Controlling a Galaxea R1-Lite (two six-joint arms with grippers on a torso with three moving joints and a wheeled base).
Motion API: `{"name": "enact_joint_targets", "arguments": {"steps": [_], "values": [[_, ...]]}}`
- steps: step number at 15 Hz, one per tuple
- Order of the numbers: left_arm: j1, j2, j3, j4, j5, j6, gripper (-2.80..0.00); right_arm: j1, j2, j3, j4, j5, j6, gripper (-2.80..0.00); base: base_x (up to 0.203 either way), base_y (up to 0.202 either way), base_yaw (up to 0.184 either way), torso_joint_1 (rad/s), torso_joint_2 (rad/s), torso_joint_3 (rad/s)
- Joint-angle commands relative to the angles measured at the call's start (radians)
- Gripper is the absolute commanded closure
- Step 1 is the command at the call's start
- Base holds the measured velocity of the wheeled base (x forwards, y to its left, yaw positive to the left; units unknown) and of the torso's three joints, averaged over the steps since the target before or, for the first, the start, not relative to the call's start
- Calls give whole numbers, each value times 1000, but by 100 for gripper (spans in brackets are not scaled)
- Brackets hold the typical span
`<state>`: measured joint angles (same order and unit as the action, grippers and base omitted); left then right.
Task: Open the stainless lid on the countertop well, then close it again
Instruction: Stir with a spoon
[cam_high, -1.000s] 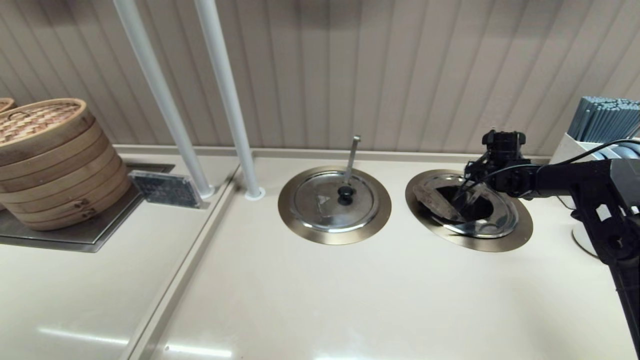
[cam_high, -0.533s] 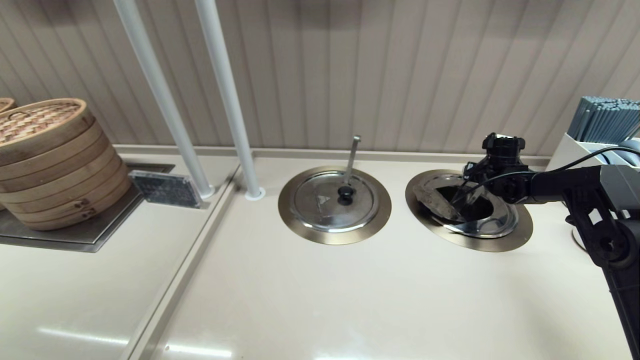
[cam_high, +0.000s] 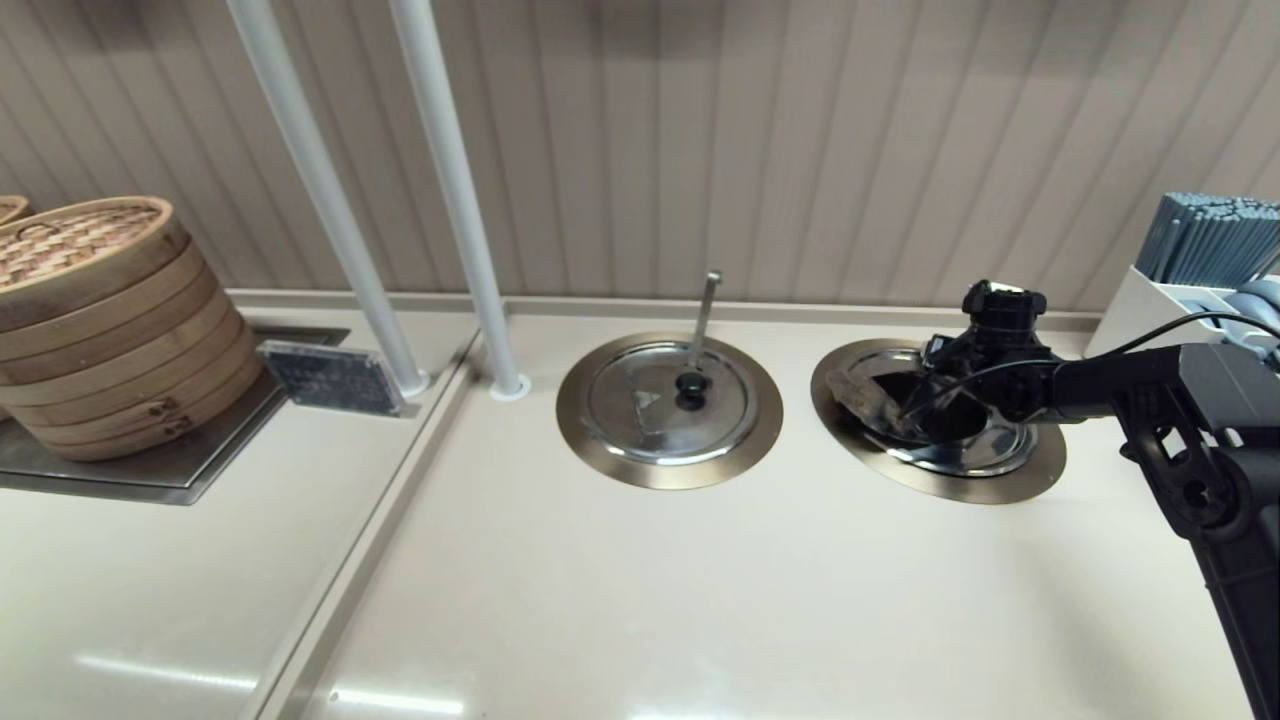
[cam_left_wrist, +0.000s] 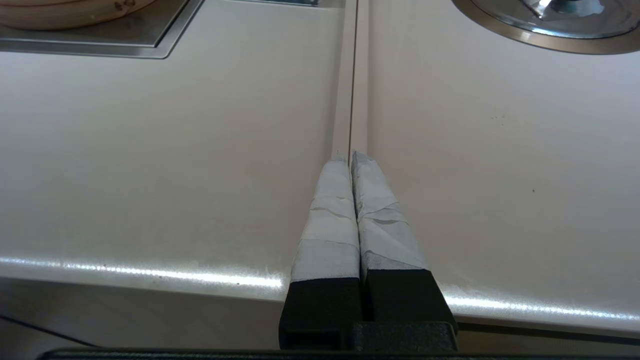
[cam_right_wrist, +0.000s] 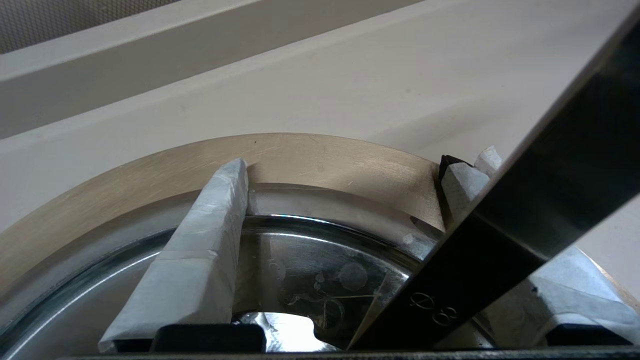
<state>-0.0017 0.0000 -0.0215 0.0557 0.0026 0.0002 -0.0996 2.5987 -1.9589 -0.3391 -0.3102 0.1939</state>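
Note:
The countertop well (cam_high: 1040, 468) on the right has a bronze rim and a dark opening (cam_high: 948, 418). The stainless lid (cam_high: 990, 445) sits in it, with its wedge panel (cam_high: 868, 398) tilted up on the left at a low angle. My right gripper (cam_high: 925, 398) hangs over the opening, open. In the right wrist view the dark panel (cam_right_wrist: 525, 215) slants across one taped finger, and the other finger (cam_right_wrist: 210, 250) stands apart over the lid (cam_right_wrist: 310, 270) and the rim (cam_right_wrist: 300, 160). The knob is hidden. My left gripper (cam_left_wrist: 351, 156) is shut and parked over the counter seam.
The twin well's lid (cam_high: 668, 400), with a black knob (cam_high: 690, 383) and a ladle handle (cam_high: 706, 305), lies to the left. Two white poles (cam_high: 460, 200) rise behind. Bamboo steamers (cam_high: 100, 320) stand far left, a small sign (cam_high: 330, 378) beside them, and a chopstick holder (cam_high: 1200, 250) far right.
The wedge panel has hardly changed its tilt. My right gripper has sunk slightly, and the right arm has shifted a little.

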Motion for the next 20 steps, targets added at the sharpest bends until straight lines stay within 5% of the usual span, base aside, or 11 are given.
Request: {"name": "enact_joint_targets", "arguments": {"steps": [1, 14, 20], "values": [[0, 0, 0, 1, 1, 0, 0, 0, 6, 0, -2, -3, -1, 0, 0, 0, 0, 0, 0, 0], [0, 0, 0, -1, 1, 0, 0, 17, -74, 49, -60, -6, -5, 0, 0, 0, 0, 0, 0, 0], [0, 0, 0, -1, 1, 0, 0, 48, -264, 186, -60, 23, 0, 0, 0, 0, 0, 0, 0, 0]]}}
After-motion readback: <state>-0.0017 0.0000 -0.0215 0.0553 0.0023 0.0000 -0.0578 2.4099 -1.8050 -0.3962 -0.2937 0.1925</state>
